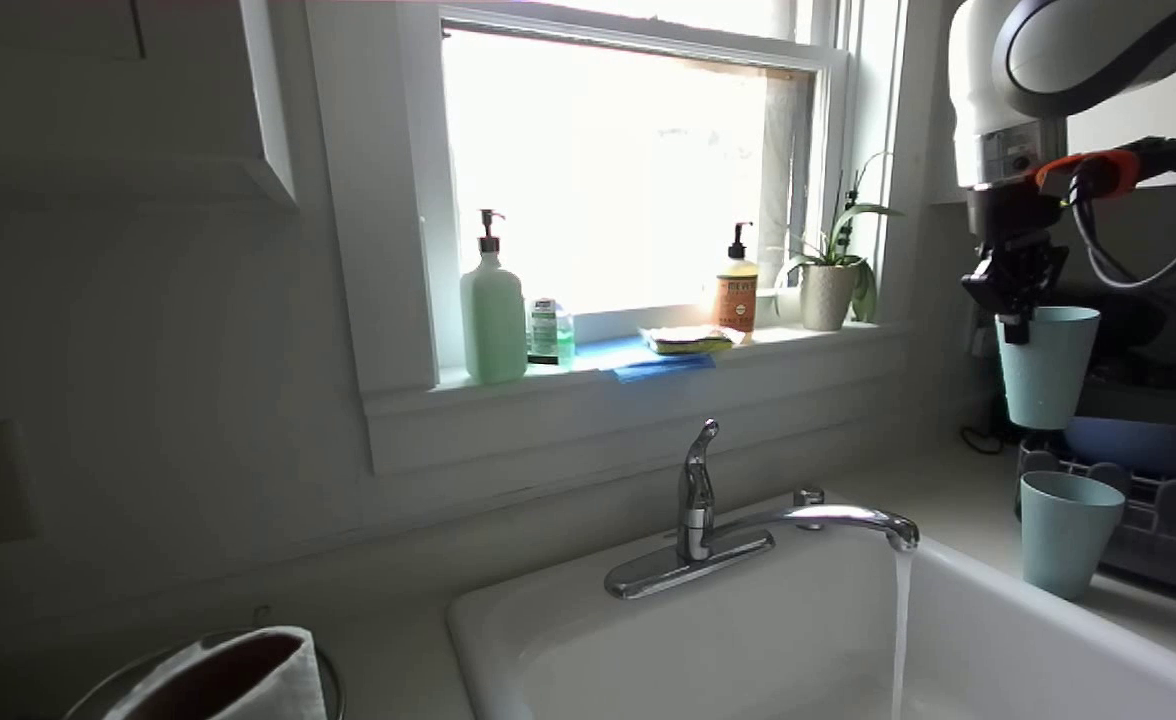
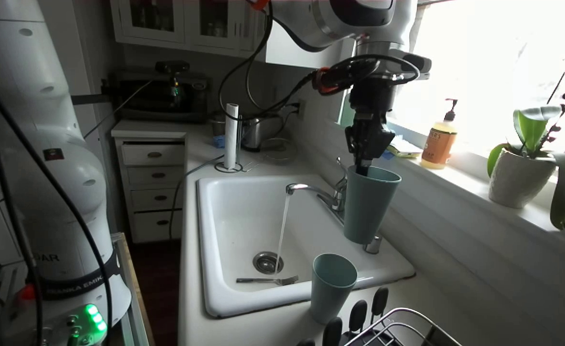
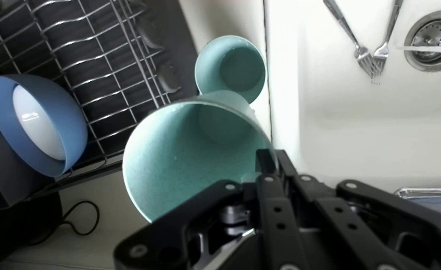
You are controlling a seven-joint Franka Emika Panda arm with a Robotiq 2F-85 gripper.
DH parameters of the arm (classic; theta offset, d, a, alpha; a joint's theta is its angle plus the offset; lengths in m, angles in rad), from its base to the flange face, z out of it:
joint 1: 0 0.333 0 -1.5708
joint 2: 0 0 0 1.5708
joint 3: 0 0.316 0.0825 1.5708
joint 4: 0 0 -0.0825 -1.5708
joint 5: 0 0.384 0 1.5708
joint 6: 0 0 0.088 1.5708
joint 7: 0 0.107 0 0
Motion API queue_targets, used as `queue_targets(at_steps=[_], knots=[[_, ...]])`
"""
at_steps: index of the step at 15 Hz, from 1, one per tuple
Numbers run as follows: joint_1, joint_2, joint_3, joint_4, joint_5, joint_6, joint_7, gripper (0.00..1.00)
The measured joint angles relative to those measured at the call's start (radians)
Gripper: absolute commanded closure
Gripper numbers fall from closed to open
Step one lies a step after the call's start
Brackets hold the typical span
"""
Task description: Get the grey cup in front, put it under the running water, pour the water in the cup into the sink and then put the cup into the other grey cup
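You are holding a blue-green cup (image 2: 371, 207) by its rim with the gripper (image 2: 362, 169); lower and apart from it, the other cup (image 2: 328, 295) is standing upright on the counter (image 2: 253, 329) just beside the sink (image 2: 244, 302), where water (image 2: 282, 230) is running from the faucet (image 2: 310, 188) and a fork (image 2: 263, 280) is lying near the drain (image 2: 264, 262)

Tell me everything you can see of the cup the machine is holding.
The held cup is a plain, pale blue-green tumbler with no visible handle, matte, perhaps plastic, tapering from a wide round mouth to a narrower base. It hangs roughly upright, mouth up, higher than the standing cup and apart from it. The gripper pinches its rim, one finger inside, one outside; nothing else seems to touch it. Specks inside may be droplets.
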Motion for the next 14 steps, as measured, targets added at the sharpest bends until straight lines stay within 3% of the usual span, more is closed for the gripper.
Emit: queue_targets(at_steps=[3,6,14], knots=[[-0.135,0.004,0.099,0.000,0.006,-0.039,-0.071,0.99],[-0.214,0.014,0.153,0.000,0.009,-0.063,-0.114,0.99],[-0.283,0.042,0.212,-0.032,0.075,-0.028,-0.142,0.99]])
